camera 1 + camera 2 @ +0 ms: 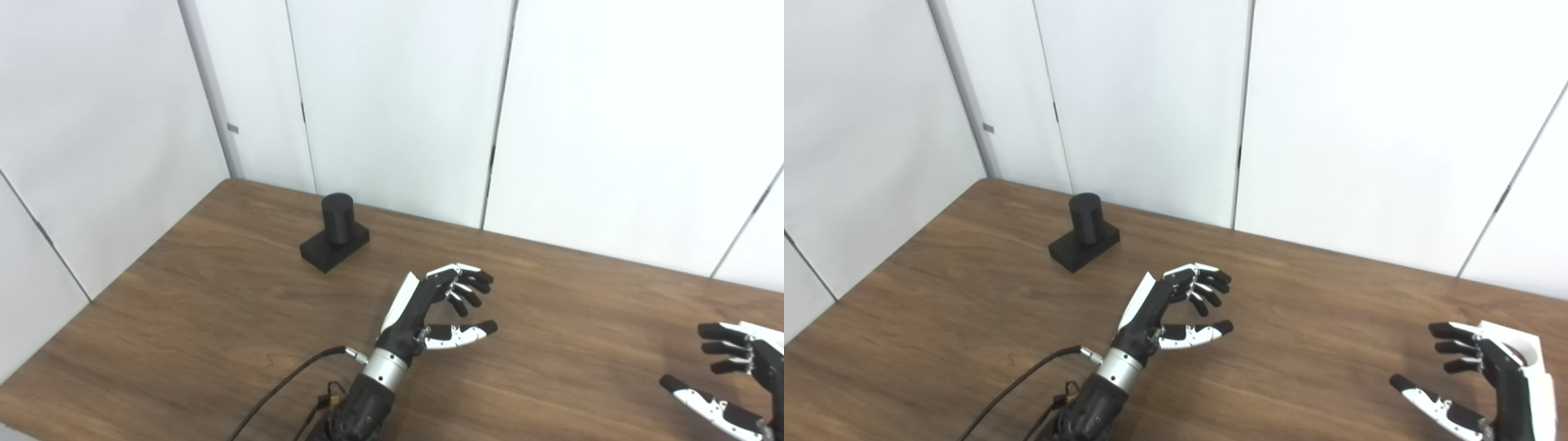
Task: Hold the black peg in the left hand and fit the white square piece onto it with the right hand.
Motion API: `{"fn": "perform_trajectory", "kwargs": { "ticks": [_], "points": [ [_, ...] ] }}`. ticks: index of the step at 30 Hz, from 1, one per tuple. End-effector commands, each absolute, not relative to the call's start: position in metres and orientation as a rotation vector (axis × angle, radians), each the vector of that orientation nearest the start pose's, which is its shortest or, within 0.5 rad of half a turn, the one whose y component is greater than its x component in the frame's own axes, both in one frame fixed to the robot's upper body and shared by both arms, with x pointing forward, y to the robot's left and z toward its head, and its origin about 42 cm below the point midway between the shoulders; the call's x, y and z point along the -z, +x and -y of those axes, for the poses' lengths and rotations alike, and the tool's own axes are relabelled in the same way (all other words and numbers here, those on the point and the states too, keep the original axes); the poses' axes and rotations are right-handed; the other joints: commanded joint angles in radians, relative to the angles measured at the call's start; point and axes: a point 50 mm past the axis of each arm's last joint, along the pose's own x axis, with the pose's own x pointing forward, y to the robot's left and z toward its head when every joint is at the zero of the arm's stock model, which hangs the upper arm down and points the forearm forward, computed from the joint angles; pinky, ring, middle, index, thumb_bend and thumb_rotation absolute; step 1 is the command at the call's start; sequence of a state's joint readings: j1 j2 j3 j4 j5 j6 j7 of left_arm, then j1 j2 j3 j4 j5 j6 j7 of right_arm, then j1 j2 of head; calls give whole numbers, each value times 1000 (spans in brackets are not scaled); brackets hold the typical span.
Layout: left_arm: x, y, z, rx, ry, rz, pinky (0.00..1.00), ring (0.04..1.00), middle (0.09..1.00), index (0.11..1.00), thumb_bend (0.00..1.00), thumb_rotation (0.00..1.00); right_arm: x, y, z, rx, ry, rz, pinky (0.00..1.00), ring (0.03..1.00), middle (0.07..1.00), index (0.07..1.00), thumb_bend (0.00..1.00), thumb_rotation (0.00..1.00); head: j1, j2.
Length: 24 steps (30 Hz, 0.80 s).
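Black peg (336,231): a matte upright cylinder on a flat rectangular base, standing upper left of centre on the wooden table (202,318). Left hand (438,306), mid-frame, fingers spread, empty. Right hand (1476,376), lower right corner, likewise spread and empty.

1. No legible text, label, brand, number or sign appears in either view.
2. Black peg (335,231): surface unmarked.
3. Wall panels (392,92): a small grey tab, blank.
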<state>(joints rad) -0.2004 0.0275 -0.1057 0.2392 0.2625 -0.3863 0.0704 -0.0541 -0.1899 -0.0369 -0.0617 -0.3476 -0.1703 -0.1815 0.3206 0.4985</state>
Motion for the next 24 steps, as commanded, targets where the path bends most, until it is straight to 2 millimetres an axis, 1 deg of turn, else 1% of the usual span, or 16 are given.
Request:
{"fn": "perform_trajectory", "kwargs": {
  "ticks": [1,9,16,19,20,23,24],
  "points": [
    [-101,335,-168,152,272,352,424,562,638,646,637,0,-169,302,277,180,-526,404,474,598,642,607,644,0,2,0],
    [-101,334,-168,157,276,349,450,567,641,642,641,0,-170,299,275,173,-508,398,486,604,648,608,640,0,1,-4],
    [-103,335,-169,142,315,364,450,579,652,643,643,0,-174,298,271,166,-514,405,466,596,642,604,643,0,1,-6],
    [-116,340,-172,114,383,415,449,588,664,645,676,12,-174,300,270,166,-513,403,470,596,641,600,645,0,-1,-14],
    [-123,342,-174,110,412,427,455,594,665,641,703,15,-174,301,270,167,-514,401,472,595,640,600,647,0,-3,-14],
    [-139,346,-182,121,479,426,508,629,682,653,730,67,-175,301,270,167,-522,395,481,602,643,604,649,0,0,-16],
    [-145,348,-186,134,498,422,550,668,706,674,749,92,-175,301,271,165,-522,396,483,604,644,605,646,0,4,-17]
  ]
}}
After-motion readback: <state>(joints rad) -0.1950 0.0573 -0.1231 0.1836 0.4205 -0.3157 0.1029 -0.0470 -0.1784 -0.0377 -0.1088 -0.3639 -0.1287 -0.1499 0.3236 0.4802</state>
